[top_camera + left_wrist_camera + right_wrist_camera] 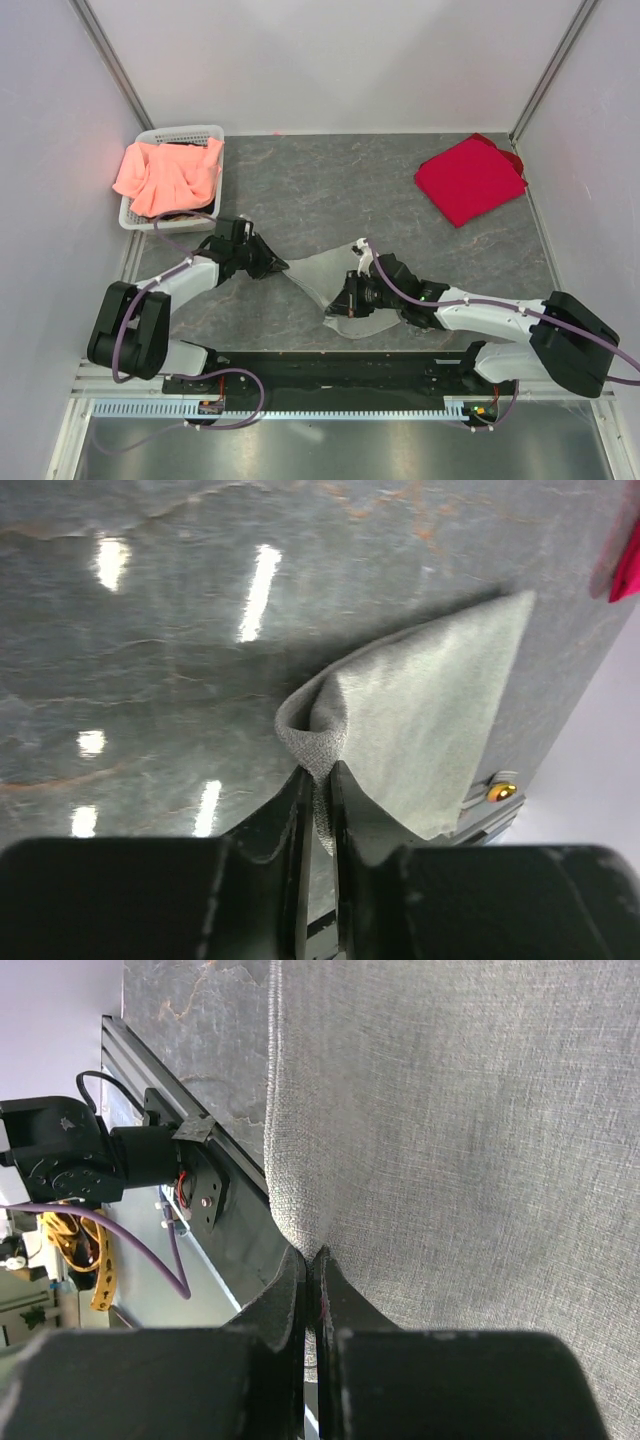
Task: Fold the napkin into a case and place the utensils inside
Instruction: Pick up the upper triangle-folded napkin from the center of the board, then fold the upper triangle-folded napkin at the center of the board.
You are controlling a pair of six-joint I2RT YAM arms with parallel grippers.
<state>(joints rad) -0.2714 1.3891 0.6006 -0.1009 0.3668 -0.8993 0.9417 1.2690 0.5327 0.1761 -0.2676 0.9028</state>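
The grey-green napkin (335, 290) lies partly lifted in the middle of the table between both grippers. My left gripper (275, 262) is shut on its left corner, which bunches between the jaws in the left wrist view (318, 770); the napkin (420, 730) fans out beyond. My right gripper (345, 298) is shut on the napkin's near edge, seen in the right wrist view (310, 1255), with the cloth (460, 1140) filling that view. A small round orange-brown end (500, 792) of the utensils shows past the napkin's edge in the left wrist view; the rest is hidden.
A white basket (205, 132) holding a salmon-orange cloth (165, 175) stands at the back left. A bright red cloth (470, 178) lies at the back right. The black base rail (330, 365) runs along the near edge. White walls enclose the table.
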